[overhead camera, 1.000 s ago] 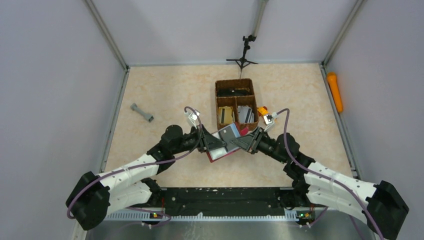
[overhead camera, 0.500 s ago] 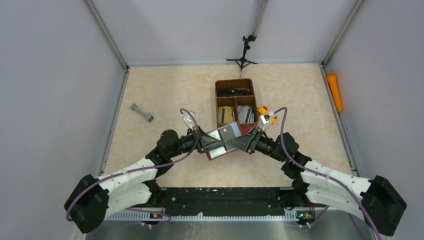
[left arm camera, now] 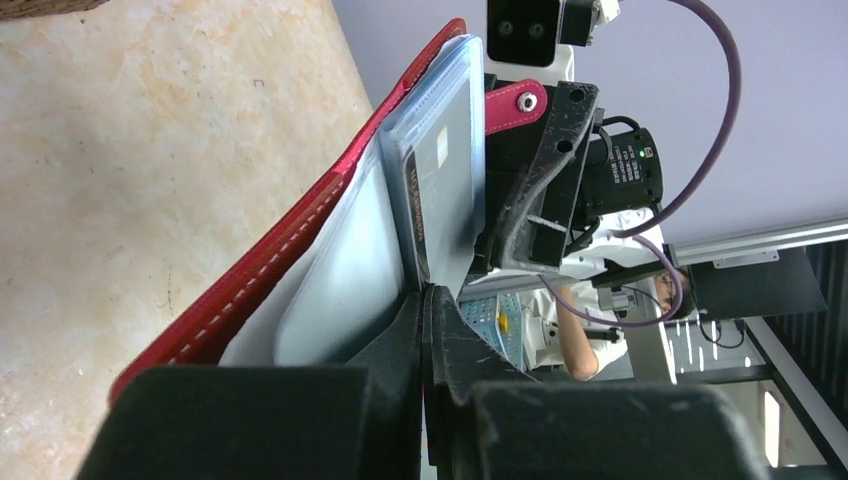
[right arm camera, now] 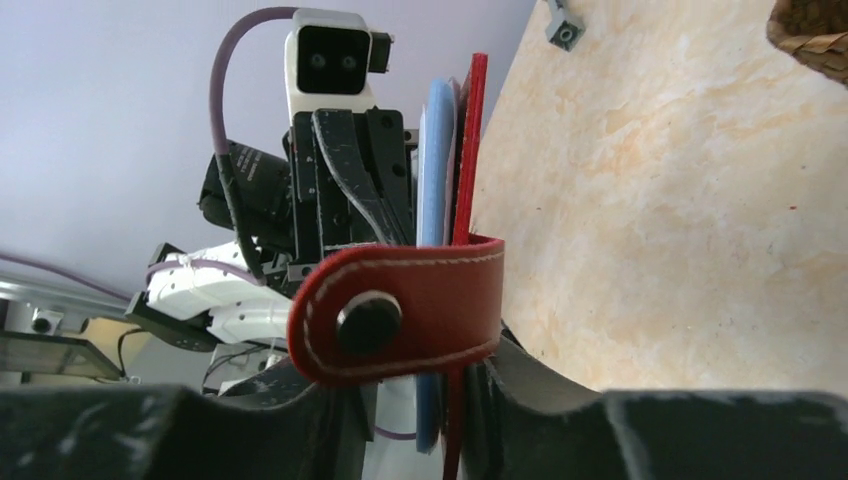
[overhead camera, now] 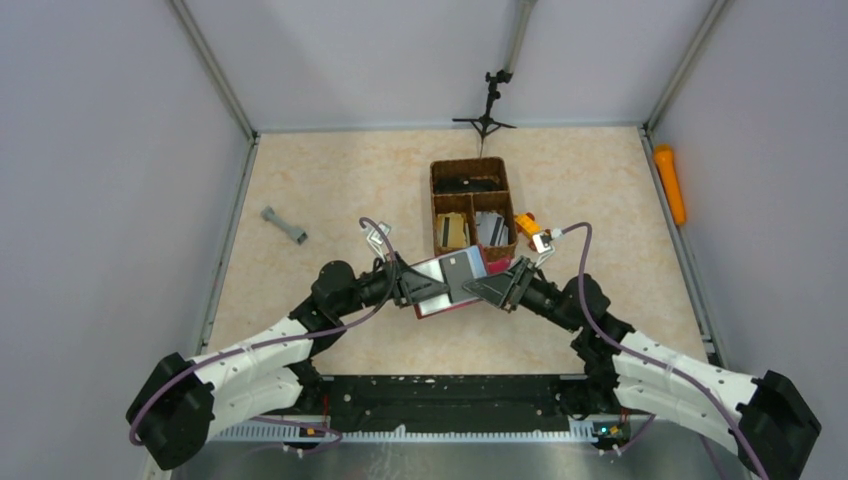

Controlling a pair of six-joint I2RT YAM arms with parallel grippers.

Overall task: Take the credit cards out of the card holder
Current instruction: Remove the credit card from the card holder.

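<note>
A lab: grey panel walls [overhead camera: 100, 150] enclose a marbled robot table [overhead camera: 330, 170].

The card holder [left arm camera: 290, 255] is dark red, leather-like, finely grained and matt, with pale stitching along its edge. Its snap tab [right arm camera: 400, 310] carries a dull, dark metal stud. Inside are clear, glossy plastic sleeves [left arm camera: 340, 290] over a smooth silver-grey plastic credit card [left arm camera: 450, 170]. The left fingers [left arm camera: 460, 350] and right fingers [right arm camera: 540, 380] are matt black plastic, scuffed. The tabletop [overhead camera: 330, 180] looks like smooth, beige, marbled laminate. At twelve o'clock from the holder, the basket [overhead camera: 470, 162] is brown wickerwork.
</note>
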